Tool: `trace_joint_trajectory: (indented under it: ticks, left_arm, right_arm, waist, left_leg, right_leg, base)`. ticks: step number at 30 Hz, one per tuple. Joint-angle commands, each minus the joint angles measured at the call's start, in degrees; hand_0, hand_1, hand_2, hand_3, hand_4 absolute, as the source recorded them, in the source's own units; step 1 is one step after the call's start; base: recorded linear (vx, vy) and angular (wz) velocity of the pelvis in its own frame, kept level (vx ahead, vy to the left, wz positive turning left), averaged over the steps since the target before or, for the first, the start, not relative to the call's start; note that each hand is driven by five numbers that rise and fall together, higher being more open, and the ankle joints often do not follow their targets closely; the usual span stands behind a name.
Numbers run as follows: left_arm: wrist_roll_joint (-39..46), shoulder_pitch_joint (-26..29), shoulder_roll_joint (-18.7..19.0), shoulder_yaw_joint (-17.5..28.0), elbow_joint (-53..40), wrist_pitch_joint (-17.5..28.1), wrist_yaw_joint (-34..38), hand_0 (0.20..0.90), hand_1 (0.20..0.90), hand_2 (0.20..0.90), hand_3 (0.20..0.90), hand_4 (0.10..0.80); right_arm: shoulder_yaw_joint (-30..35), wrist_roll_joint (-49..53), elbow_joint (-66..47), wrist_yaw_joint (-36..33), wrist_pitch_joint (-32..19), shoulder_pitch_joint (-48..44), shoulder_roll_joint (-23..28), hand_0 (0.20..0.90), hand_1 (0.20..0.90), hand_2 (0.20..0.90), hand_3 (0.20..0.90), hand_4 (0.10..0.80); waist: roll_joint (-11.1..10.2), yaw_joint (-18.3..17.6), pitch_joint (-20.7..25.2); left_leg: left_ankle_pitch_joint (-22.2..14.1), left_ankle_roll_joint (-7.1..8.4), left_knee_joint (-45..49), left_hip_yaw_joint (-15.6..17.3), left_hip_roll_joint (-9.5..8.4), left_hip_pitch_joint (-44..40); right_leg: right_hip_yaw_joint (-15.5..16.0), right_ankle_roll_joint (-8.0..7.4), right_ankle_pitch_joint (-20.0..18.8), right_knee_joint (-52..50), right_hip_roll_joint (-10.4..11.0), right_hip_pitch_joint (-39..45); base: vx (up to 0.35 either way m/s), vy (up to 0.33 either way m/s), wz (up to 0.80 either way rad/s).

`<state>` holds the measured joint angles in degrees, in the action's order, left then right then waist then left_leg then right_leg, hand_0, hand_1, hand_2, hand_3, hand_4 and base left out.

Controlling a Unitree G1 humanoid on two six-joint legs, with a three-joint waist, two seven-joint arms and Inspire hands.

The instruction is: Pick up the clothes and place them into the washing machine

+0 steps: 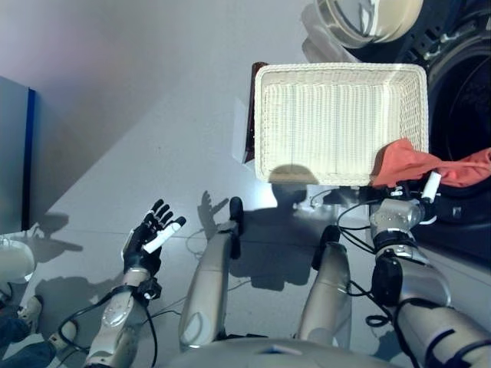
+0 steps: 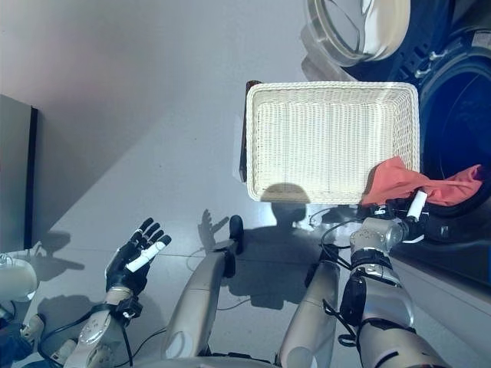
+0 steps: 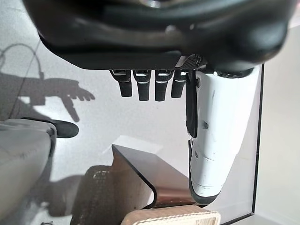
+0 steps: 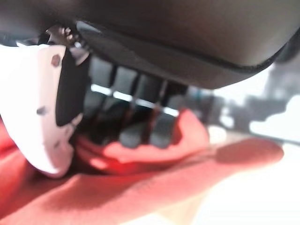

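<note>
Transfer step in hand: right hand (image 1: 410,201) pinches the red garment (image 1: 430,165), draped at three o'clock from basket (image 1: 265,123) toward washer drum (image 1: 460,92); next, carry inside; left hand (image 1: 149,238) spread, idle

Item count, as visible:

- Garment: one red cloth (image 1: 420,163), draped over the right front corner of the basket rim and extending to the washing machine opening.
- Basket: one white wicker basket (image 1: 262,123), holding no other item.
- Washing machine: one washing machine (image 1: 460,84), with one round door (image 1: 368,19), swung open.
- Robot hands: two, namely one left hand (image 1: 147,236) and one right hand (image 1: 410,195).
</note>
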<state>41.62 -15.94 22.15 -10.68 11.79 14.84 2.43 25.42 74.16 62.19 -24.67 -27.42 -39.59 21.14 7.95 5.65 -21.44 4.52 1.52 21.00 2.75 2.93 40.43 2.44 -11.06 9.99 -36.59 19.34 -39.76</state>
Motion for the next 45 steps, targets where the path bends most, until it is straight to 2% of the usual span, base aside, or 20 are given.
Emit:
trace_joint_trajectory:
  ticks: [1, 5, 10, 17, 22, 26, 29, 30, 31, 32, 34, 36, 37, 38, 39, 41, 42, 45]
  left_arm:
    - [0.78, -1.07, 1.14, -0.18, -1.09, 2.13, -0.48, 0.900, 0.900, 0.900, 0.900, 0.800]
    - [0.03, -0.85, 1.37, 0.00, -0.90, 2.41, -0.68, 0.900, 0.900, 0.900, 0.900, 0.800]
    - [-0.73, -0.85, 1.66, 0.69, -1.12, 3.36, -1.06, 0.900, 0.900, 0.900, 0.900, 0.800]
    - [-1.82, -0.32, 2.38, 0.04, -1.13, 3.67, -0.67, 0.900, 0.900, 0.900, 0.900, 0.800]
    - [-1.95, 0.51, 2.53, -0.29, -1.64, 3.26, -0.59, 0.900, 0.900, 0.900, 0.900, 0.800]
    - [-1.81, 1.46, 3.24, -0.92, -2.43, 2.55, -0.12, 0.900, 0.900, 0.900, 0.900, 0.800]
    - [-1.75, 0.94, 3.58, -0.78, -2.51, 2.36, -0.06, 0.900, 0.900, 0.900, 0.900, 0.800]
    - [-1.64, 0.35, 3.47, -0.30, -2.54, 2.46, 0.02, 0.900, 0.900, 0.900, 0.900, 0.800]
    - [-1.64, 0.31, 3.42, -0.28, -2.56, 2.47, 0.01, 0.900, 0.900, 0.900, 0.900, 0.800]
    - [-1.55, 0.17, 2.85, -0.18, -2.43, 2.77, 0.32, 0.900, 0.900, 0.900, 0.900, 0.800]
    - [-1.51, 0.04, 2.49, -0.19, -2.19, 3.01, 0.46, 0.900, 0.900, 0.900, 0.900, 0.800]
    - [-2.36, 0.17, 2.16, -0.12, -1.47, 3.67, 1.49, 0.900, 0.900, 0.900, 0.900, 0.800]
    - [-3.14, 0.03, 1.72, 0.13, -1.22, 4.03, 1.92, 0.900, 0.900, 0.900, 0.900, 0.800]
    - [-3.21, -0.08, 1.66, 0.21, -1.23, 4.06, 1.95, 0.900, 0.900, 0.900, 0.900, 0.800]
    - [-4.45, 0.23, 0.82, 1.32, -0.72, 4.91, 2.83, 0.900, 0.900, 0.900, 0.900, 0.800]
    - [-4.91, 0.21, 0.59, 1.86, -0.63, 5.43, 3.13, 0.900, 0.900, 0.900, 0.900, 0.800]
    - [-5.10, -0.02, 0.38, 2.78, -0.49, 6.00, 2.64, 0.900, 0.900, 0.900, 0.900, 0.800]
    - [-4.31, -0.48, 1.01, 3.19, -1.09, 6.57, 1.77, 0.900, 0.900, 0.900, 0.900, 0.800]
  right_arm:
    - [1.37, -0.57, 0.58, 2.31, -6.52, -1.31, 5.28, 0.200, 0.200, 0.200, 0.200, 0.300]
    - [-2.06, -6.06, 3.12, 1.59, -2.98, -1.14, 6.95, 0.200, 0.200, 0.200, 0.200, 0.300]
    - [-9.30, -19.14, 5.87, -1.35, 3.03, -3.86, 10.62, 0.200, 0.200, 0.200, 0.200, 0.300]
    - [-9.08, -19.42, 11.00, -5.47, 3.30, -11.55, 12.16, 0.200, 0.200, 0.200, 0.200, 0.300]
    - [-6.03, -12.83, 10.59, -4.76, 1.29, -13.02, 12.35, 0.200, 0.200, 0.200, 0.200, 0.300]
    - [-2.61, -5.52, 8.20, -4.40, -2.88, -14.46, 12.63, 0.200, 0.200, 0.200, 0.200, 0.300]
    - [-3.51, -6.75, 8.19, -4.96, -2.20, -14.84, 13.74, 0.200, 0.200, 0.200, 0.200, 0.300]
    - [-5.36, -10.23, 8.32, -5.74, -0.66, -14.68, 14.40, 0.200, 0.200, 0.200, 0.200, 0.300]
    - [-5.39, -10.41, 8.22, -5.92, -0.62, -14.69, 14.36, 0.230, 0.230, 0.230, 0.230, 0.322]
    - [-6.76, -14.30, 8.24, -7.09, 0.33, -13.37, 13.85, 0.900, 0.900, 0.900, 0.900, 0.800]
    - [-7.78, -18.09, 8.14, -8.34, 1.31, -12.11, 13.16, 0.900, 0.900, 0.900, 0.900, 0.800]
    - [-13.83, -36.06, 11.42, -15.56, 7.57, -8.60, 12.85, 0.900, 0.900, 0.900, 0.900, 0.800]
    - [-16.06, -43.10, 10.18, -18.20, 9.16, -7.37, 11.24, 0.900, 0.900, 0.900, 0.900, 0.800]
    - [-16.03, -43.55, 9.72, -18.71, 9.39, -7.24, 10.95, 0.900, 0.900, 0.900, 0.900, 0.800]
    - [-19.29, -55.54, 7.70, -21.47, 14.09, -3.28, 8.25, 0.900, 0.900, 0.900, 0.900, 0.800]
    - [-19.43, -58.35, 7.04, -21.95, 15.23, -1.85, 7.59, 0.900, 0.900, 0.900, 0.900, 0.800]
    - [-22.22, -65.98, 7.76, -22.05, 19.24, 0.64, 8.08, 0.900, 0.900, 0.900, 0.900, 0.800]
    - [-22.70, -66.88, 11.80, -20.46, 21.49, -1.22, 10.20, 0.900, 0.900, 0.900, 0.900, 0.800]
  waist:
    - [-0.03, 0.64, 2.73]
    - [-0.42, 0.87, 3.05]
    - [-0.71, 1.47, 3.11]
    - [-0.43, 3.31, 3.99]
    - [-0.79, 4.22, 4.92]
    - [-0.97, 4.97, 4.93]
    - [-0.71, 5.17, 4.77]
    - [-0.55, 5.34, 4.48]
    - [-0.53, 5.33, 4.51]
    - [-0.43, 5.05, 4.13]
    - [-0.46, 4.79, 3.97]
    - [-0.69, 4.35, 3.60]
    - [-0.55, 4.07, 3.46]
    - [-0.58, 3.98, 3.52]
    - [-0.43, 3.39, 3.30]
    - [-0.36, 3.15, 3.20]
    - [-0.30, 2.89, 3.16]
    - [-0.20, 2.85, 3.29]
  left_leg:
    - [-3.72, 3.47, 0.77, -2.47, 0.42, -0.28]
    - [-3.54, 3.63, 0.70, -2.57, 0.71, -0.47]
    - [-3.37, 3.70, 1.11, -2.56, 0.98, -0.09]
    - [-3.39, 3.56, 0.44, -2.42, 0.96, -1.31]
    - [-3.31, 3.43, -0.87, -3.03, 0.68, -3.41]
    - [-3.42, 3.45, -0.66, -3.97, -0.09, -3.43]
    - [-3.33, 3.44, -0.40, -3.97, -0.26, -2.91]
    - [-3.13, 3.42, -0.38, -3.83, -0.30, -2.53]
    - [-3.13, 3.42, -0.37, -3.81, -0.28, -2.50]
    - [-3.00, 3.37, -0.44, -3.70, -0.07, -2.34]
    - [-3.00, 3.30, -0.41, -3.50, 0.07, -2.21]
    - [-2.88, 3.15, -0.09, -3.05, 0.38, -1.74]
    - [-2.93, 3.06, 0.12, -2.94, 0.44, -1.60]
    - [-2.96, 3.06, 0.15, -2.93, 0.45, -1.56]
    - [-2.88, 2.97, 0.31, -2.80, 0.57, -1.19]
    - [-2.88, 2.96, 0.38, -2.77, 0.64, -1.05]
    - [-2.78, 2.97, 0.31, -2.68, 0.86, -0.98]
    - [-2.77, 2.93, 0.17, -2.53, 0.79, -0.85]
  right_leg:
    - [0.57, 1.07, -6.97, 6.03, -0.07, -0.33]
    - [0.79, 1.17, -7.10, 6.14, -0.06, 0.08]
    - [0.70, 1.28, -7.46, 6.06, -0.11, -0.29]
    - [1.26, 0.93, -7.79, 7.21, 0.34, 1.23]
    - [2.40, 0.48, -7.88, 8.84, 0.70, 4.43]
    - [2.98, 0.14, -7.60, 9.16, 1.18, 5.58]
    - [2.92, 0.18, -7.56, 8.92, 1.24, 5.14]
    - [2.92, 0.25, -7.69, 8.79, 1.25, 4.62]
    - [2.89, 0.26, -7.70, 8.78, 1.24, 4.57]
    - [2.74, 0.42, -7.73, 8.77, 1.10, 4.08]
    - [2.61, 0.52, -7.78, 8.62, 1.03, 3.78]
    - [2.20, 0.81, -8.02, 8.41, 0.75, 3.19]
    - [1.93, 0.88, -8.16, 8.27, 0.60, 2.85]
    - [1.90, 0.88, -8.15, 8.24, 0.59, 2.80]
    - [1.56, 0.92, -8.45, 8.28, 0.38, 2.25]
    - [1.51, 0.90, -8.52, 8.31, 0.33, 2.09]
    - [1.43, 0.85, -8.76, 8.67, 0.34, 2.00]
    - [1.37, 0.71, -9.18, 9.11, 0.42, 1.79]
  base:
    - [0.000, 0.000, 0.00]
    - [0.004, -0.004, 0.01]
    - [-0.004, -0.005, 0.01]
    - [0.006, 0.001, 0.00]
    - [0.050, -0.011, 0.10]
    - [0.006, -0.009, 0.12]
    - [-0.014, 0.019, 0.09]
    - [-0.004, 0.021, 0.06]
    - [-0.007, 0.039, 0.04]
    - [0.000, 0.000, 0.00]
    - [0.000, 0.000, 0.00]
    - [-0.015, 0.030, 0.03]
    - [0.000, 0.000, 0.00]
    - [-0.021, 0.018, -0.07]
    - [-0.020, 0.010, -0.08]
    - [-0.016, 0.002, -0.07]
    - [-0.009, -0.006, -0.04]
    - [-0.009, -0.002, -0.05]
